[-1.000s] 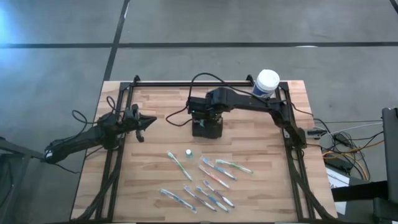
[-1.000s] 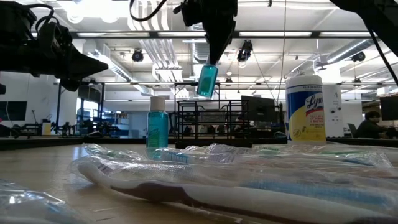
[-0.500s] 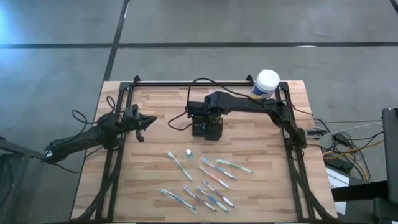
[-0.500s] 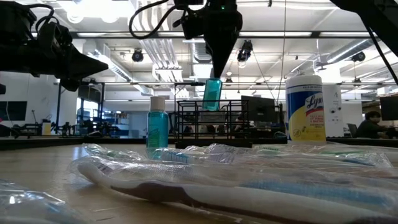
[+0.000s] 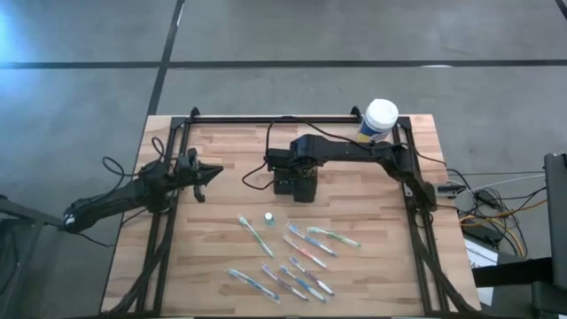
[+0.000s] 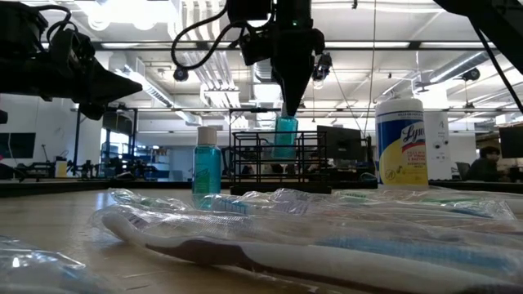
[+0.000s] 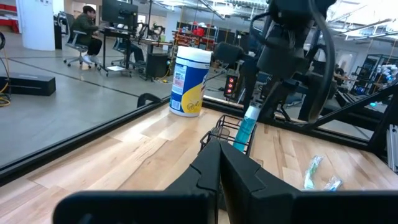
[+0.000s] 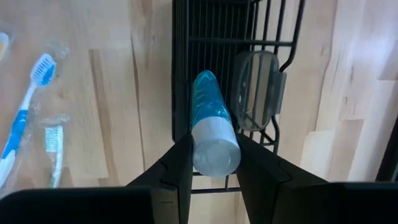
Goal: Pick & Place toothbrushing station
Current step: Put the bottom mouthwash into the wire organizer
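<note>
One black wire caddy [image 5: 295, 183] stands at table centre, long axis nine to three in the high view, beside one white-lidded canister [image 5: 379, 118] at two o'clock. The right gripper [image 8: 214, 155] clamps one of two blue bottles [image 8: 212, 121], cap up, lowering it upright into the caddy; the second bottle [image 5: 268, 216] stands at six o'clock among some eight wrapped toothbrushes [image 5: 304, 257]. The left gripper [image 5: 211, 174] waits closed, empty, at nine o'clock

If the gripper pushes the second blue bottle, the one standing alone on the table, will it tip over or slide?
It would probably tip. The bottle stands upright, tall and narrow, so a push near its white cap looks likely to topple it. Lying down, its round body could roll on the wooden table. It looks small and light, so a low push might slide it.
</note>
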`<state>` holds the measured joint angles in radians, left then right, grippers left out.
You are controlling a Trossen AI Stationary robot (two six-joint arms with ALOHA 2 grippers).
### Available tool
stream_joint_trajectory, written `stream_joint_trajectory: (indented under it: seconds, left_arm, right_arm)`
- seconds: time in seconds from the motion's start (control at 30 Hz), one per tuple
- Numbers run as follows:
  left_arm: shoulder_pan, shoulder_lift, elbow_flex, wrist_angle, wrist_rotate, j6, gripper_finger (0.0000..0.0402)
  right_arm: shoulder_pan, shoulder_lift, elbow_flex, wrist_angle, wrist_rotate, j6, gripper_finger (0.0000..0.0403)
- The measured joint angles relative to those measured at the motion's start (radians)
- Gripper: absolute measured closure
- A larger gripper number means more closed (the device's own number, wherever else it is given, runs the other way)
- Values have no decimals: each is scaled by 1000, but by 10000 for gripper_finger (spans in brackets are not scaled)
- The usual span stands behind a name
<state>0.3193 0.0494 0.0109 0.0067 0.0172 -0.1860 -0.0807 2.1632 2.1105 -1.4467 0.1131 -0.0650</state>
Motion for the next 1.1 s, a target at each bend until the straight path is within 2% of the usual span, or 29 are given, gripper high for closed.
stream_joint_trajectory:
  seconds: [0.67, 1.1]
  left_arm:
    - [0, 0, 0, 0, 0, -1, 390]
    - [0, 0, 0, -1, 0, -1, 390]
  right_arm:
    - [-6, 0, -50, 22, -39, -35, 310]
    - [-30, 0, -66, 100, -60, -95, 310]
